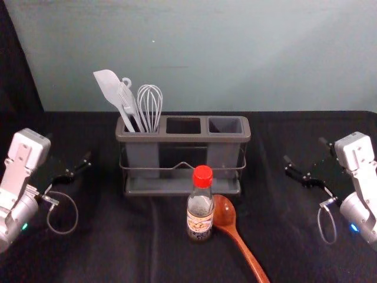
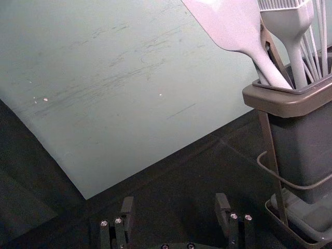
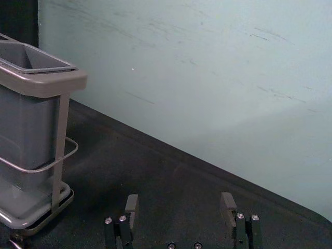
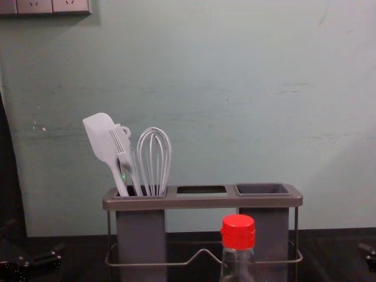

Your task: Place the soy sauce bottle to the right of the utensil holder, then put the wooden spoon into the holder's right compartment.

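The soy sauce bottle stands upright on the dark cloth, at the near side of the utensil holder, in front of its right half. Just to the right of the bottle lies the wooden spoon, its bowl toward the holder and its handle pointing near and to the right; whether the two touch, I cannot tell. The right gripper is at the right of the holder, released, its fingers apart with nothing between them; the left gripper is in the same state at the left. Neither part of the task is done, and the first step should be to take the bottle, probably with the right gripper. The bottle looks stiff and smooth, perhaps of glass, so it may slip or tip over if it is touched high on the red cap. I would take hold of it around the body, at the label, with even pressure, and keep it upright. The spoon seems light and hard, but its polished wood can turn between the fingers. It is better to hold it on the handle and bring it upright, handle down, above the right compartment, which has free space inside.
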